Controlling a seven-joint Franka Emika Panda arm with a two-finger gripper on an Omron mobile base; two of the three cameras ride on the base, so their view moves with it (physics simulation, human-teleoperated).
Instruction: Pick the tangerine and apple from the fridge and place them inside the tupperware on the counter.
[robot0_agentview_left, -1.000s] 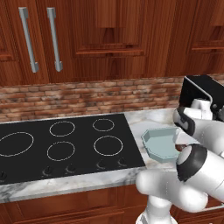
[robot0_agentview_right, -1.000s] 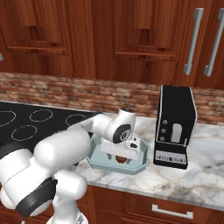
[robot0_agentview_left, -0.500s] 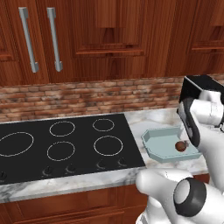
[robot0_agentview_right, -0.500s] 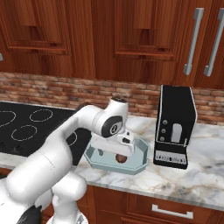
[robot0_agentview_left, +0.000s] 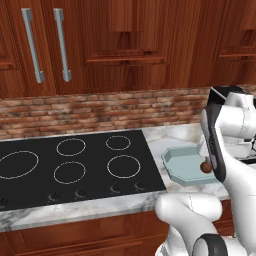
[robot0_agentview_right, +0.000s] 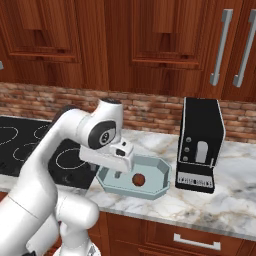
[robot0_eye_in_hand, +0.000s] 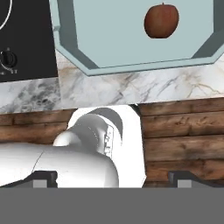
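apple (robot0_eye_in_hand: 161, 21): small dark red-brown ball with short stem, lying loose inside tupperware (robot0_eye_in_hand: 113, 39) | tupperware: shallow pale blue-grey tray, cut corners, raised rim, on marbled desk (robot0_agentview_right: 235, 192) just beside black cooktop (robot0_agentview_left: 75, 167) | end effector (robot0_eye_in_hand: 111, 179): tips wide apart, holding nothing, above tray | coffee machine (robot0_agentview_right: 201, 144) beside tray

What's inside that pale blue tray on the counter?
One dark red apple lies on the floor of the tupperware, loose and apart from the walls. In both base views the robot's arm covers part of the tray, but the hand view shows most of its floor bare, with no orange fruit.
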